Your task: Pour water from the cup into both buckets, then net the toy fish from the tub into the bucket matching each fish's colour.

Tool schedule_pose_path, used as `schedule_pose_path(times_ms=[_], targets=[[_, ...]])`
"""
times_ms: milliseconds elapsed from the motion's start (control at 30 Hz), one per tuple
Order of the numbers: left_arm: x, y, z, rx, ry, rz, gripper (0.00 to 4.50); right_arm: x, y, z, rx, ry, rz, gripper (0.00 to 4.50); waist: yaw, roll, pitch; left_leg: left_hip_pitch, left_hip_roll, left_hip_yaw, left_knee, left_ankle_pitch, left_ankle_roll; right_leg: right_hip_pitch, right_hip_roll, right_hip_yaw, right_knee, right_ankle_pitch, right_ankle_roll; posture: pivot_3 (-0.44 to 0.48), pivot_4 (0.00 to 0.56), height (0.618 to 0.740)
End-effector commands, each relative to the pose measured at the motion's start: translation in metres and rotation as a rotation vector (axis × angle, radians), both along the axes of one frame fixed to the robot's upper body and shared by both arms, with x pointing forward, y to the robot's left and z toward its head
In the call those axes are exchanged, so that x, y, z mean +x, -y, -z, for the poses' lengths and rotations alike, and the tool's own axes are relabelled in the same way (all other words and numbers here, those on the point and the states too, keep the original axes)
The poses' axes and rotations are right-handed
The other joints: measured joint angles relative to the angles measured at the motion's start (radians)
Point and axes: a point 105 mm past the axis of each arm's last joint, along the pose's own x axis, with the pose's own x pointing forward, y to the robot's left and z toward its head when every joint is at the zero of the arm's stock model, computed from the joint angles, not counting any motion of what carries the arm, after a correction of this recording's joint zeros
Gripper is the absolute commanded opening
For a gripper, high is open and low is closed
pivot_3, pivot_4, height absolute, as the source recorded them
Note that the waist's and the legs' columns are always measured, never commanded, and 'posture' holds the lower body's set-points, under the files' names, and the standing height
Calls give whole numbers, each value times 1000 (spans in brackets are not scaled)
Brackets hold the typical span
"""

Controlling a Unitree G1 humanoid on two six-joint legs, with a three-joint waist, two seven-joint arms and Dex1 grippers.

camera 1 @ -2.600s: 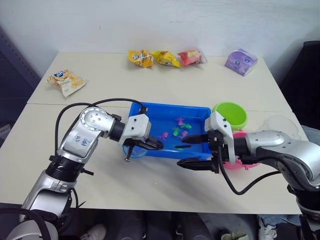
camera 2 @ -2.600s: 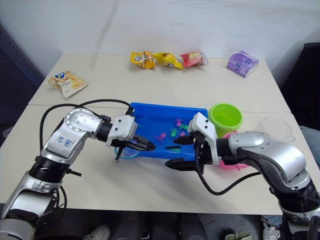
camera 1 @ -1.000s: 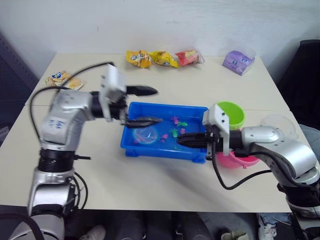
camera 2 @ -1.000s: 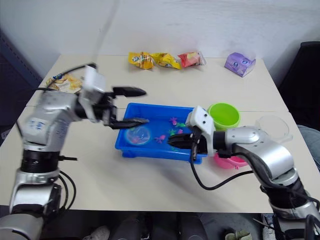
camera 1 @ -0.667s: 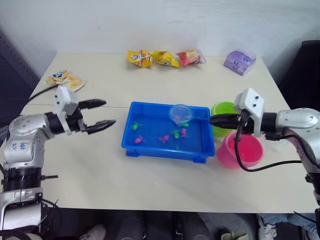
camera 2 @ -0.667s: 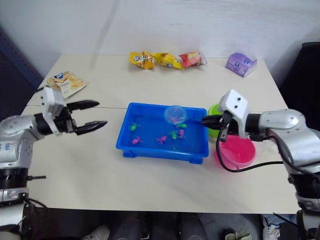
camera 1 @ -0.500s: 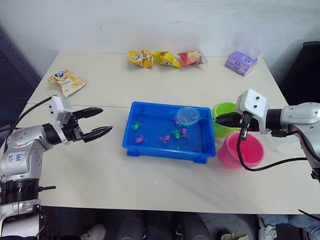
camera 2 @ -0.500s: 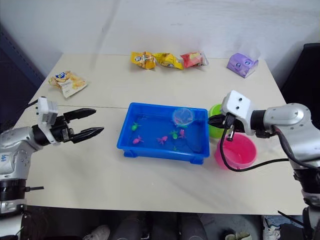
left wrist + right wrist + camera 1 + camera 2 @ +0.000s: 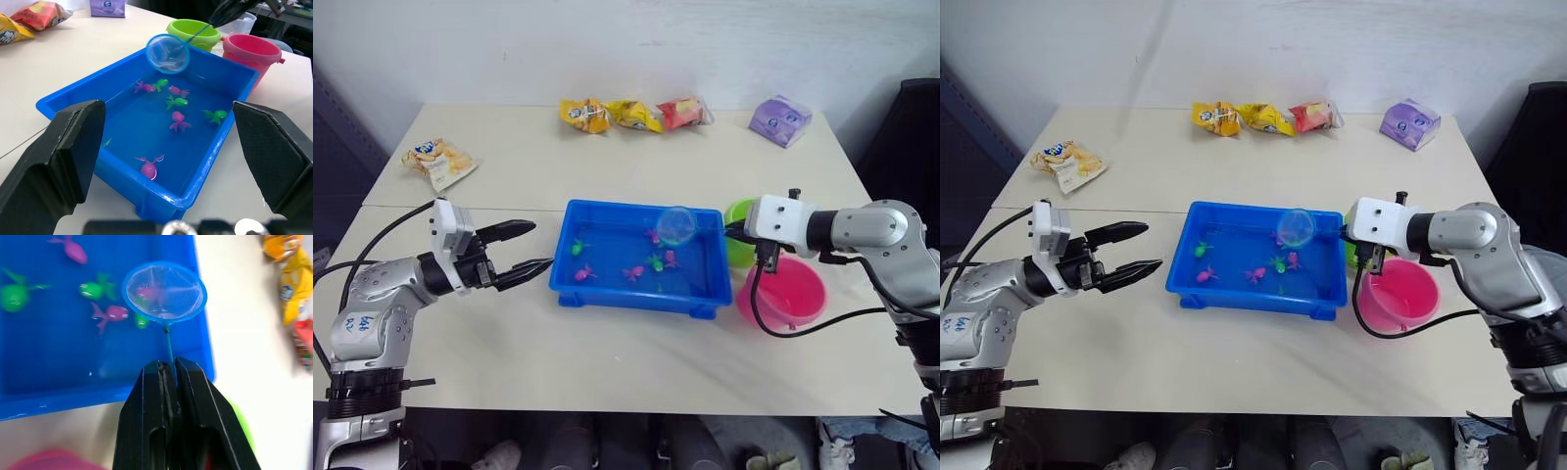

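Net (image 9: 677,225) is held by the right gripper (image 9: 168,377); fingers are clamped on the thin handle, hoop reaching out over the far right corner of the tub (image 9: 570,294) — centre of the head view. Hoop is raised above the water, not in it; whether a fish is caught in the mesh cannot be told, a pink blur shows through it in the right wrist view. Handle's long axis runs from the gripper toward frame left, so the fish (image 9: 646,262) lie beyond and below the hoop, lower left of it; the right arm is the nearer and the only one armed.

Left gripper (image 9: 524,250) is spread wide, holding nothing, parked just off the tub's left wall, centre left of the frame.

Green bucket (image 9: 740,235) and pink bucket (image 9: 783,299) sit just right of the tub, right of centre, partly behind the right arm; the pink one nearer the bottom edge.

Materials: tub is glossy rigid blue plastic, shallow, rimmed; water is clear; fish are small, smooth, moulded pink and green plastic — likely to slide off a tilted hoop; mesh is fine, pale, see-through; buckets are smooth, round, thin-walled.
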Motion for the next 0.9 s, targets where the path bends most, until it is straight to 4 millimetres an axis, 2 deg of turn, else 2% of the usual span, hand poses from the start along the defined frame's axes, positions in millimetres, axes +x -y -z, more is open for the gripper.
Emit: schedule_pose_path(times_ms=[33, 400, 900], targets=[[0, 2, -6, 16, 34, 16, 4437, -1, -4, -9, -2, 41, -25, 0, 0, 0, 0, 0, 0, 0, 0, 0, 0, 0, 0, 0, 0, 0, 0, 0, 150, 740], [5, 2, -10, 13, 20, 54, 4437, 9, 5, 4, -123, 74, -22, 0, -2, 0, 0, 0, 0, 0, 0, 0, 0, 0, 0, 0, 1, 0, 0, 0, 150, 740], [7, 15, -4, 55, -4, 141, 4437, 26, 5, 2, -257, 159, -18, 0, -2, 0, 0, 0, 0, 0, 1, 1, -1, 0, 0, 0, 2, 0, 0, 0, 150, 740]])
